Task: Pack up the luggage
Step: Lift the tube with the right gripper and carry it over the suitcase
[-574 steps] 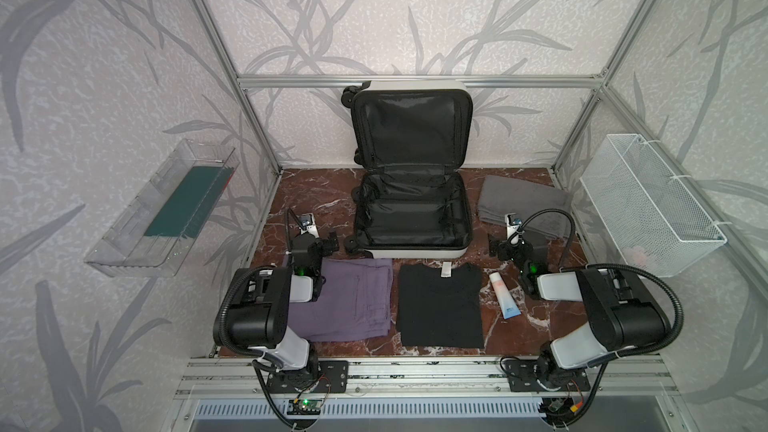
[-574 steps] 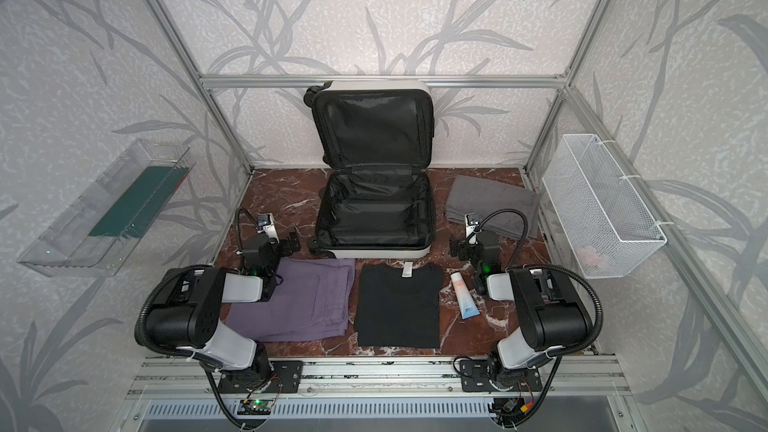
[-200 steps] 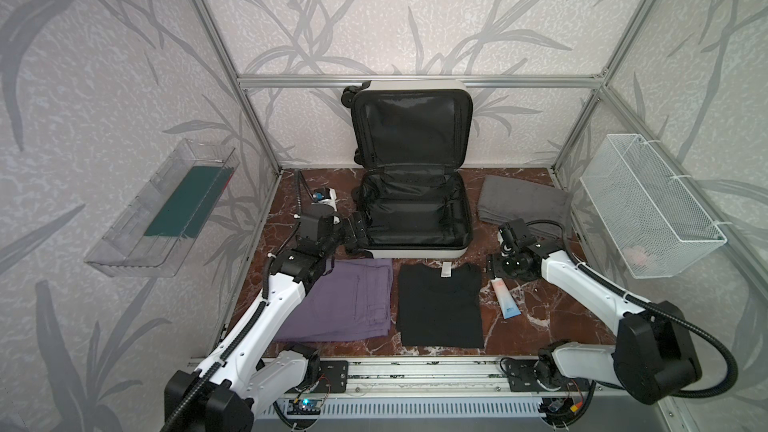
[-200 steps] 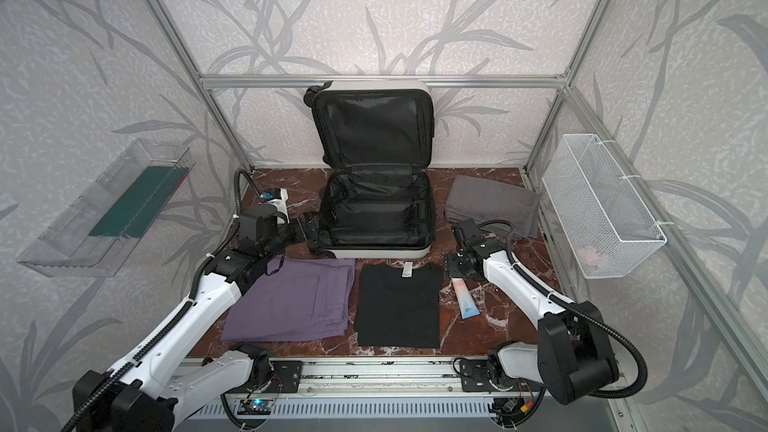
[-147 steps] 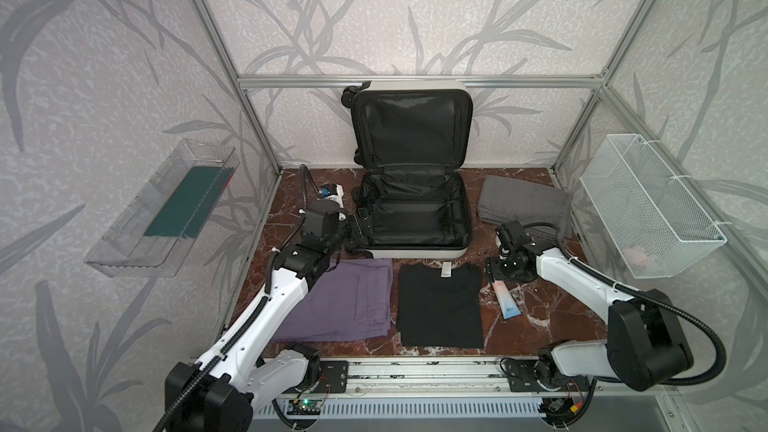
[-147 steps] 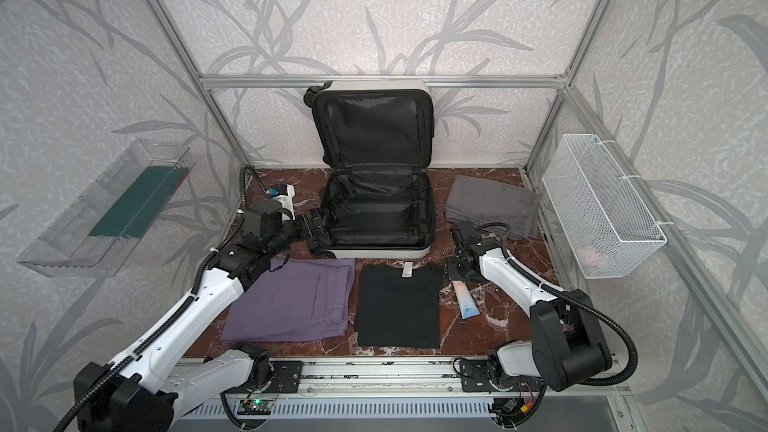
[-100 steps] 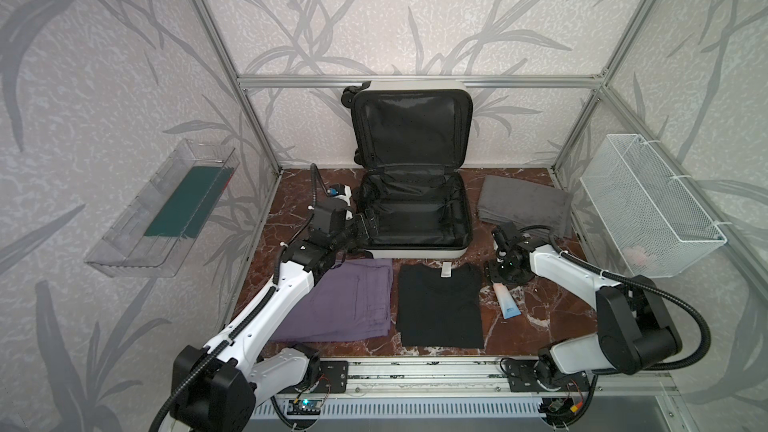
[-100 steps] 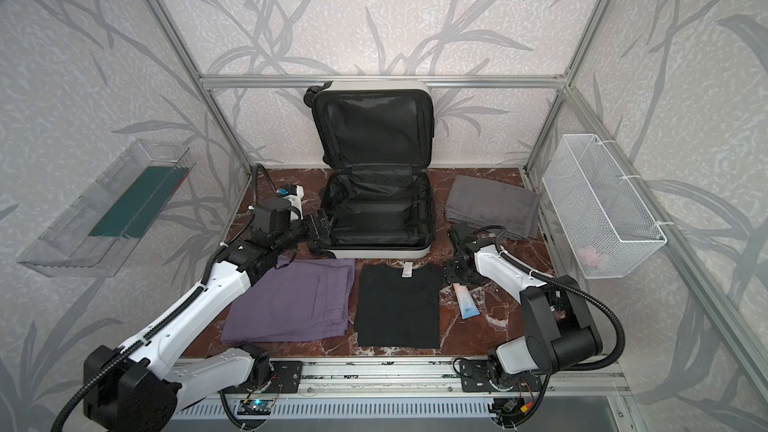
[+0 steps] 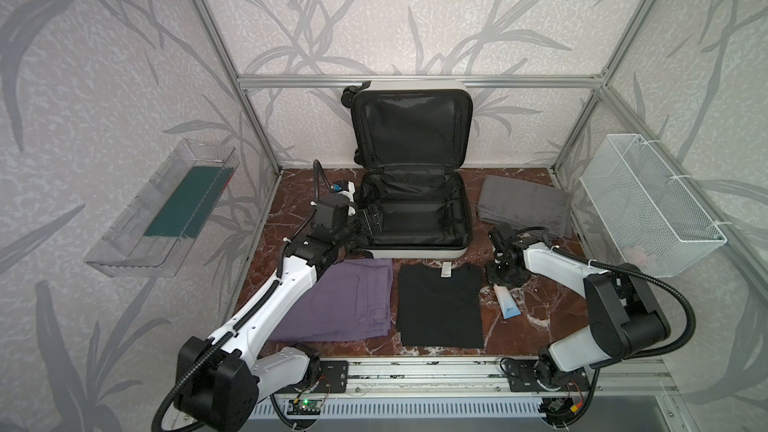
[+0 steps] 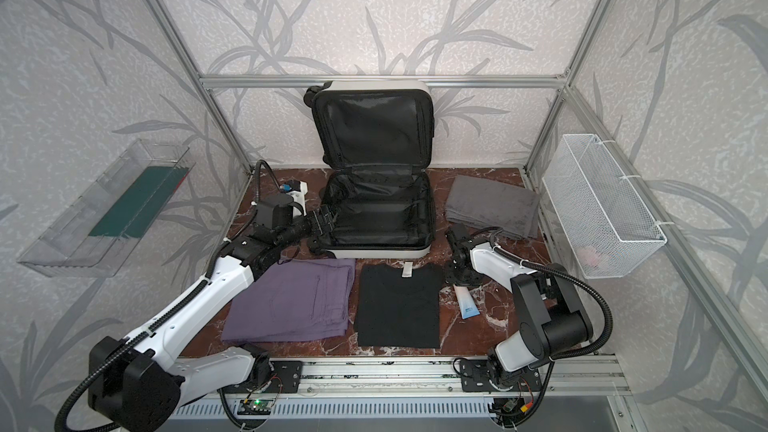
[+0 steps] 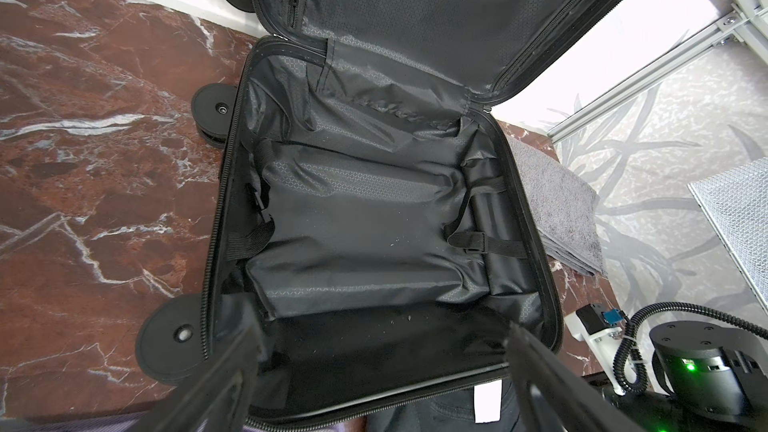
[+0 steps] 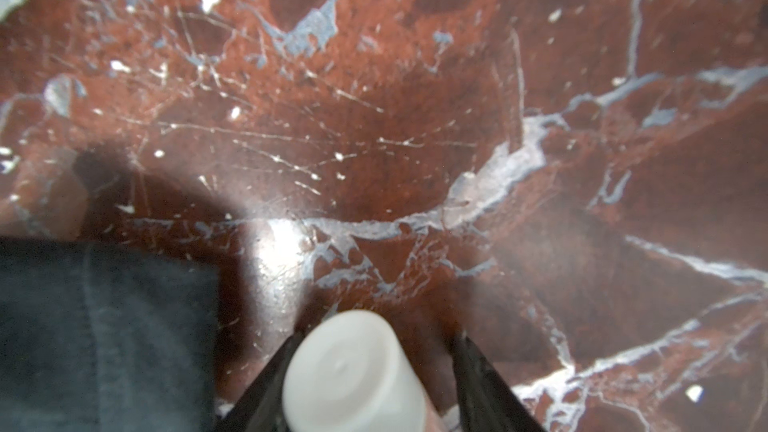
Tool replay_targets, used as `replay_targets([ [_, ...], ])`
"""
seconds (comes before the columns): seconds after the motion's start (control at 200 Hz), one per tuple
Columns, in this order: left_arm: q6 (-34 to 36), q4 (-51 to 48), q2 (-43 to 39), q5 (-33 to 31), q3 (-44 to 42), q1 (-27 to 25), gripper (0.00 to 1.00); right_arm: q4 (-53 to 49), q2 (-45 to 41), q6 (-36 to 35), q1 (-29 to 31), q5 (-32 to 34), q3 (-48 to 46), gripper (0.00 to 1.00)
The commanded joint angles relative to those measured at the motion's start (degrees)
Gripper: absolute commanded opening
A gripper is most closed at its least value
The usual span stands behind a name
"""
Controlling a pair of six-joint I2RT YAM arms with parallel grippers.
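The luggage (image 9: pixel 415 252) lies open and empty at the rear centre of the table (image 9: pixel 536 317). The right gripper (image 12: pixel 376 340) straddles the cap (image 12: pixel 353 371) of the tube (image 9: pixel 508 305), jaws partly apart, one side not touching: centre on it, then clamp before lifting. The left gripper (image 9: pixel 371 220) gapes wide, empty, over the luggage's near corner

We find the luggage (image 9: pixel 415 252) open from above: lower shell bare inside, only slack straps (image 11: pixel 486 241) along its L and R walls. Its lid (image 9: pixel 411 130) stands upright at the far side, so no entry from behind. The left gripper (image 9: pixel 371 221), jaws wide, sits over the shell's left rim, and wheels (image 11: pixel 178 347) stick out there. Near side, purple trousers (image 9: pixel 345 305) and black tee (image 9: pixel 440 309) lie flat, easy to pass over. Right of the tee, a bare marble (image 9: pixel 540 326) strip holds a tube (image 9: pixel 509 305), w/ the right gripper (image 9: pixel 504 280) straddling its cap (image 12: pixel 353 367). Grey towel (image 9: pixel 523 207) fills the far-right corner. A wire basket (image 9: pixel 648 201) juts from the R wall.
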Motion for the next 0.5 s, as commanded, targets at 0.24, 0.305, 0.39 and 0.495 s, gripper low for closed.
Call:
replay_targets([
  [0.24,-1.62,1.06,-0.32,2.15,0.96,-0.17,0.95,-0.34,-4.37,1.14,0.27,1.79,-0.44,0.42],
  [0.305,-2.05,1.31,-0.54,2.9,0.83,-0.24,0.95,-0.72,-6.28,1.02,0.33,2.51,-0.37,0.41],
  [0.39,-2.48,4.21,-0.87,6.38,-0.35,-0.21,0.95,-1.51,-9.23,0.85,0.33,3.97,-0.19,0.4],
  [0.495,-3.7,7.97,-1.53,8.41,-2.32,-0.19,0.95,-1.82,-12.15,0.68,0.33,5.19,-0.1,0.39],
])
